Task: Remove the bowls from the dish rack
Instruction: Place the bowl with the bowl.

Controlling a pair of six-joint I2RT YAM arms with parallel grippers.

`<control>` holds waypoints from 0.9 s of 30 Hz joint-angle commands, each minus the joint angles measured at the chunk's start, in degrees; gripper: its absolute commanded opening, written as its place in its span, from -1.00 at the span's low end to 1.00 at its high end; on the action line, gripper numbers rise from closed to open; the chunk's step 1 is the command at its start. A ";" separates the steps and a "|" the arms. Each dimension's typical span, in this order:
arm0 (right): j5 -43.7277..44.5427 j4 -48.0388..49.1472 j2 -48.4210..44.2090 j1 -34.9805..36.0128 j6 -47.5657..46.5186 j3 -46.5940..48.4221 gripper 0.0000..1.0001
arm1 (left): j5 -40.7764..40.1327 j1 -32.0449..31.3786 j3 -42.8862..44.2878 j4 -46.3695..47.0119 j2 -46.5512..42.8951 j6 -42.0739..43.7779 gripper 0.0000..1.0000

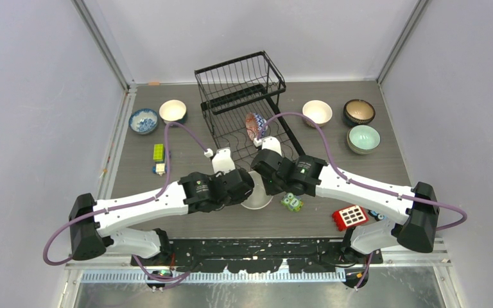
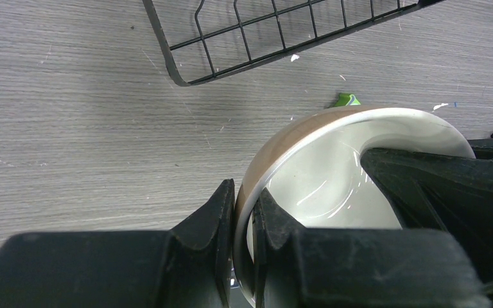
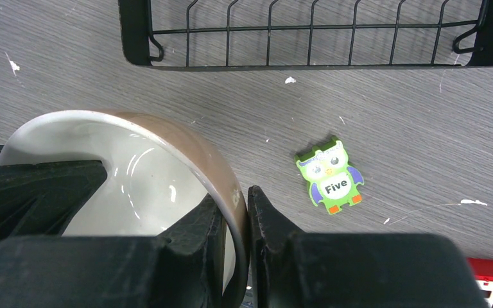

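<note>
Two tools on one bowl, just in front of the rack

The left tool point(image 2: 244, 192) and the right tool point(image 3: 234, 196) are each clamped on opposite sides of the rim of the brown bowl point(image 2: 321, 186), above the worktop point(image 1: 167, 192) near the rack point(image 1: 244, 90). It looks like a handover. One tool should open only once the other grips firmly. Keep the bowl level and away from the owl toy point(image 3: 329, 173). A red patterned bowl point(image 1: 255, 126) waits in the rack.

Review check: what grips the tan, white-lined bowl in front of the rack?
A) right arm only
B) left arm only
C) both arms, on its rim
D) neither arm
C: in the wrist views, the left fingers and the right fingers each pinch the rim of the tan bowl, with its wall between them.
</note>
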 commanded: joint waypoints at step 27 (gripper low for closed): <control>4.96 -1.16 0.36 -0.09 -1.06 5.05 -0.98 | -8.80 0.23 1.50 2.28 -9.94 10.54 0.99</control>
